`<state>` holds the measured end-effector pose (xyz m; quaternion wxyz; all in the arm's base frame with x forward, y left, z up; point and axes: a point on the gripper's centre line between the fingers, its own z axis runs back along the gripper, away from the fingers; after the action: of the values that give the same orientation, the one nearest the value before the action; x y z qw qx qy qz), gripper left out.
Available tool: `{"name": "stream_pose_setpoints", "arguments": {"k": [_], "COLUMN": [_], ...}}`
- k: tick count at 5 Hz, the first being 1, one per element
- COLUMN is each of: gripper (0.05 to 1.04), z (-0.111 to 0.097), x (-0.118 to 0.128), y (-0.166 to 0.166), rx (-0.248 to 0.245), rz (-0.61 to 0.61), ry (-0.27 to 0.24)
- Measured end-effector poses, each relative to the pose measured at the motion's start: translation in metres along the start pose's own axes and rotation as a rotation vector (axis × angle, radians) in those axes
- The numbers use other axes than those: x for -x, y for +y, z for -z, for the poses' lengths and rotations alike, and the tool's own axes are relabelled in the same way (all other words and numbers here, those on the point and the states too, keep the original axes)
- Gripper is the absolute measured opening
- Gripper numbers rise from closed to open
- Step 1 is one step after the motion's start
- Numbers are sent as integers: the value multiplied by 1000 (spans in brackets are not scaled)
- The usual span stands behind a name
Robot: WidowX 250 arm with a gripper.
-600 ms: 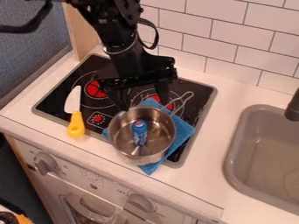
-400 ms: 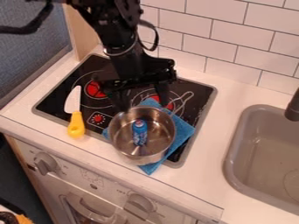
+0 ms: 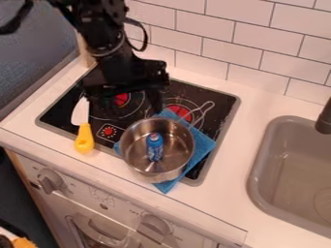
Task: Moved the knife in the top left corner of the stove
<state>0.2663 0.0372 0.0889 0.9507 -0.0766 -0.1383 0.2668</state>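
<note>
Pincer over stove, fingers spread apart; knife left of metal pot, blade on stove, yellow handle across its front edge onto surface

We see a yellow handle and pale blade on the knife, a blue cloth, and white tiles with dark grid lines.

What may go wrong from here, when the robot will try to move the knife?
The open pincer hangs near the pot, so it might bump it. The pot sits on a blue cloth, which may slide. The knife lies flat with a thin blade, so a poor grip could turn it.
</note>
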Motion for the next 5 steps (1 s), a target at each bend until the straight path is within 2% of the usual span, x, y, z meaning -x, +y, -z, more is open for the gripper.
{"name": "stream_pose_setpoints", "arguments": {"k": [1, 2, 3, 4, 5], "gripper": [1001, 1001, 1001, 1001, 1001], "z": [-4, 1, 15, 35, 46], "x": [-9, -12, -9, -1, 3], "y": [19, 37, 55, 74, 86], "rx": [-31, -142, -194, -214, -243], "rz": [-28, 8, 18, -10, -22], "ry": [-16, 3, 11, 46, 57]}}
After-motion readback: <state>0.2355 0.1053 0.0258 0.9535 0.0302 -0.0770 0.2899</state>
